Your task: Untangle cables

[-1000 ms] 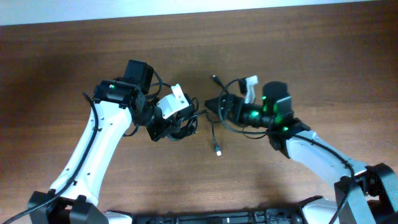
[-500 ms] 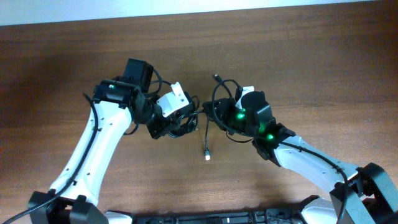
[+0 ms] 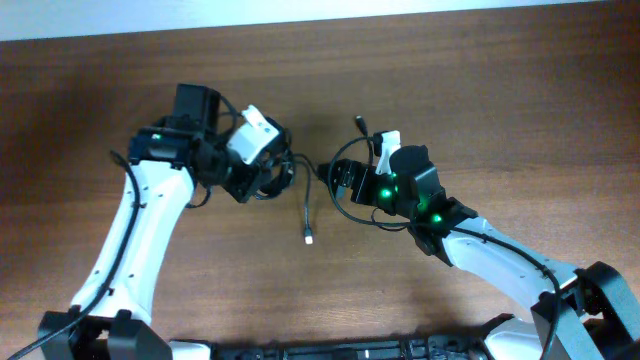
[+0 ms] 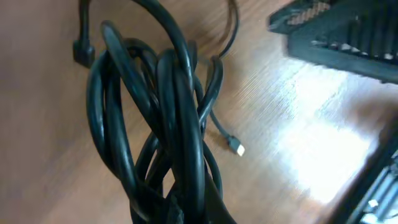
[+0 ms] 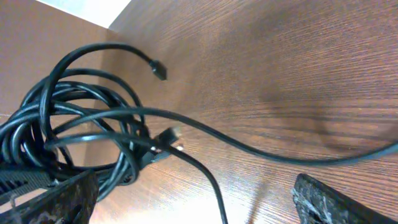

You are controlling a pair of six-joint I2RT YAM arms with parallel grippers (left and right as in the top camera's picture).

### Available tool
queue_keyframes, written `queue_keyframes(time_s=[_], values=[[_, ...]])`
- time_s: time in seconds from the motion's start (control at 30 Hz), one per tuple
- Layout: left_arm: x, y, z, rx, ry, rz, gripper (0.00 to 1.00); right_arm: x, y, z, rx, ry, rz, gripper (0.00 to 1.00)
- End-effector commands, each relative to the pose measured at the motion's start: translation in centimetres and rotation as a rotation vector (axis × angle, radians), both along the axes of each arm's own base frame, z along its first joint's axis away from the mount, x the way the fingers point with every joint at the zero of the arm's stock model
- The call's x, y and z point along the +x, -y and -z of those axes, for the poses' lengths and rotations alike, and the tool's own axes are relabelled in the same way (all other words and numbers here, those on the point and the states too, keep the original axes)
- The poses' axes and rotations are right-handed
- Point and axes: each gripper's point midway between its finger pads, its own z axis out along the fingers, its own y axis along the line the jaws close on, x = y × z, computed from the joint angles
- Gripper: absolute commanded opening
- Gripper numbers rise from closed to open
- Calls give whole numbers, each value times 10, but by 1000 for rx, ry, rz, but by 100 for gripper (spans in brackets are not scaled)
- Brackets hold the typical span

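Black-fingered, the left pincer (image 4: 177,211) is clamped shut on the knotted cables (image 4: 165,112), seemingly anchoring the bundle above the desk (image 3: 480,100) so its loops hang loose. At its three o'clock the right pincer (image 5: 196,199) gapes empty, probably readying to catch a strand. One plug end (image 3: 309,238) lies toward five o'clock.

thin black cables (image 4: 168,121) bunch in a tangled bundle of loops; one loose strand trails down to a small light-tipped plug (image 3: 309,237), another stretches off to the right.
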Motion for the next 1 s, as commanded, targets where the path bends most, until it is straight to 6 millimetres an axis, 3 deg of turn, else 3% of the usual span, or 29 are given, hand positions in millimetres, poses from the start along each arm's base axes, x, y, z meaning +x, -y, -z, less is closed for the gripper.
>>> queue_keyframes(time_s=[0.0,0.13,0.23,0.3,0.37,0.43,0.5,0.6,0.73,0.8,0.83,0.87,0.9,0.97], values=[[3,-24,-57,-56,101,-168,0,3,1,-2,-11,19,2,98],[-23,-37,-116,-88,287,-220,0,3,1,-2,-11,19,2,98],[-38,-53,-138,-89,323,-402,0,4,1,-2,-11,19,3,98],[-52,-70,-141,-38,338,-507,0,3,1,-2,-11,19,2,98],[-67,-87,-128,2,337,-623,0,3,1,-2,-11,19,2,98],[-77,-92,-95,-1,288,-704,0,4,1,-2,-11,19,3,99],[-73,-92,-46,-66,188,-844,0,3,1,-2,-11,19,2,98],[-59,-86,4,-209,51,-1051,0,4,1,-2,-11,19,3,98],[-47,-62,33,-304,-82,-1012,2,3,1,-2,-11,19,2,98],[-47,-62,49,-268,-139,-1022,31,4,1,-2,-11,19,3,98],[-47,-62,55,-253,-163,-1026,65,3,1,-2,-11,19,2,98],[-47,-62,58,-249,-171,-1027,77,3,1,-2,-11,19,2,98],[-46,-63,57,-243,-161,-1019,99,3,1,-2,-11,19,2,98],[-36,-64,38,-246,-83,-974,99,3,1,-2,-11,19,2,99]])
